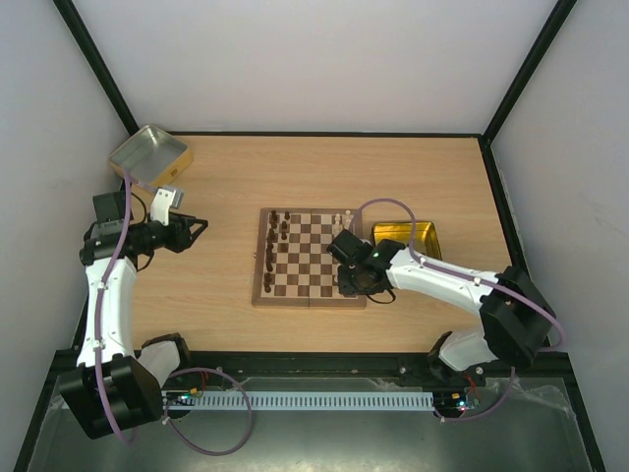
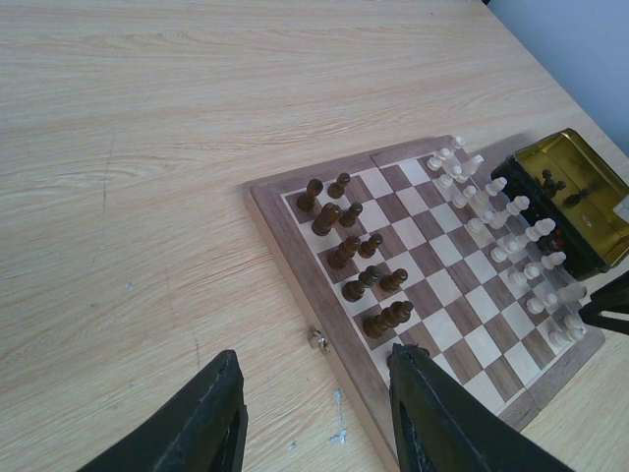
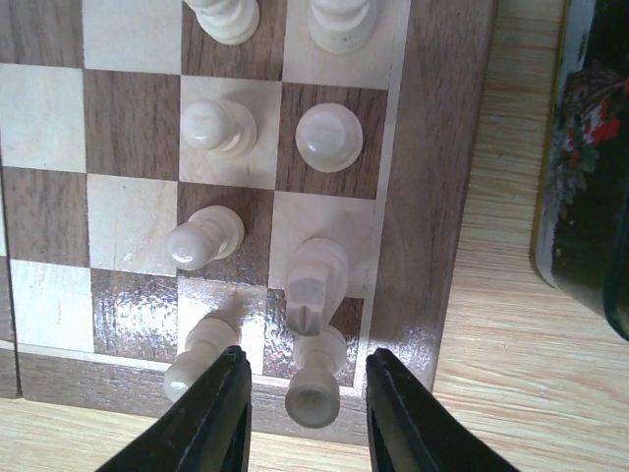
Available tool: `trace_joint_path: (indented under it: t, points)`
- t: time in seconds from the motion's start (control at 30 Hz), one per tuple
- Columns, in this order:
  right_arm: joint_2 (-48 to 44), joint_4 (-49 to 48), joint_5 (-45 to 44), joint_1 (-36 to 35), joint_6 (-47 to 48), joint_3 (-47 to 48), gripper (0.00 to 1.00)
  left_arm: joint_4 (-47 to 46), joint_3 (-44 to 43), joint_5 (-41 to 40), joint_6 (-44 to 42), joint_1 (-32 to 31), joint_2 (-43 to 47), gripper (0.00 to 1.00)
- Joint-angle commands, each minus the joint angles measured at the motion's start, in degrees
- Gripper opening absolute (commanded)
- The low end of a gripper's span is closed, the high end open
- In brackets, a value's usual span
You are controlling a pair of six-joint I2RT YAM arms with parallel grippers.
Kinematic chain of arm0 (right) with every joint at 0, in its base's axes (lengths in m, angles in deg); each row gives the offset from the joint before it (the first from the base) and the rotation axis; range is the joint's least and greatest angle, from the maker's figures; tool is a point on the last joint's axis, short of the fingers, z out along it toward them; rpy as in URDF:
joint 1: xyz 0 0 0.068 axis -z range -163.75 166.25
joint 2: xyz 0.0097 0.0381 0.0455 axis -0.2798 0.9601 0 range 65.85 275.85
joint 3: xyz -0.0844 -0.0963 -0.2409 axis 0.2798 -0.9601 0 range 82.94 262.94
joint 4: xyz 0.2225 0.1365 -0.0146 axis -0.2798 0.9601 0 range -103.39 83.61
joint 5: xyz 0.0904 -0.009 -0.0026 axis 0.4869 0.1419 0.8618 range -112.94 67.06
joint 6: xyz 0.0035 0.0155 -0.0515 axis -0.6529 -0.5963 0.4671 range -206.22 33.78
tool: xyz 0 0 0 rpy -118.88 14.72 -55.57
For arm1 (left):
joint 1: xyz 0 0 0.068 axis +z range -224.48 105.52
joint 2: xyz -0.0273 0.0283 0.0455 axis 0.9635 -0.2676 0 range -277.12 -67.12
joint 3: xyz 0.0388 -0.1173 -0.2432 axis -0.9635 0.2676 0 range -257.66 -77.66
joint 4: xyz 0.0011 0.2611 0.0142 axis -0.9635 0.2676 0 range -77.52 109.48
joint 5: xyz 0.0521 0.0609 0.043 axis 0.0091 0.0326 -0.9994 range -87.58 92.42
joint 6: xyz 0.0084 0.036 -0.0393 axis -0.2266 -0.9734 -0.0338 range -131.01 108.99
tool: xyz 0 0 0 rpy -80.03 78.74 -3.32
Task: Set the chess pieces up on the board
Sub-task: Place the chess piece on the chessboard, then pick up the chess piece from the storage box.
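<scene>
Chess pieces (image 3: 218, 126) in cream crowd the board (image 3: 423, 197) corner under the right gripper (image 3: 307, 359), jaws spread around one corner piece (image 3: 314, 388) without contact. The gold tray (image 3: 590, 147) sits just outboard. The left gripper (image 2: 313, 356), likewise spread, hovers beside the board's dark ranks.

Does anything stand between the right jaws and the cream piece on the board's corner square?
Nothing visible does. The cream corner piece sits untouched between the open jaws of the right gripper; a neighbouring cream pawn stands close outside one jaw.
</scene>
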Motion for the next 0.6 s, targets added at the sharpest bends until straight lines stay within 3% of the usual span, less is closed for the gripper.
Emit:
trace_joint_path:
  t: [0.0, 0.27, 0.33, 0.57]
  points:
    - [-2.7, 2.5, -2.2, 0.3, -0.1, 1.0, 0.33, 0.4, 0.1, 1.3, -0.7, -0.1, 0.1, 0.41]
    - [-7.1, 5.6, -6.3, 0.3, -0.4, 2.3, 0.33, 0.4, 0.2, 1.3, -0.7, -0.2, 0.4, 0.42]
    - [-7.7, 5.7, -8.2, 0.8, -0.4, 1.9, 0.33, 0.7, 0.0, 1.3, -0.9, -0.5, 0.1, 0.46]
    - [-8.8, 4.3, -10.0, 11.3, 1.9, 0.3, 0.33, 0.8, -0.2, 1.1, -0.7, -1.5, -0.3, 0.53]
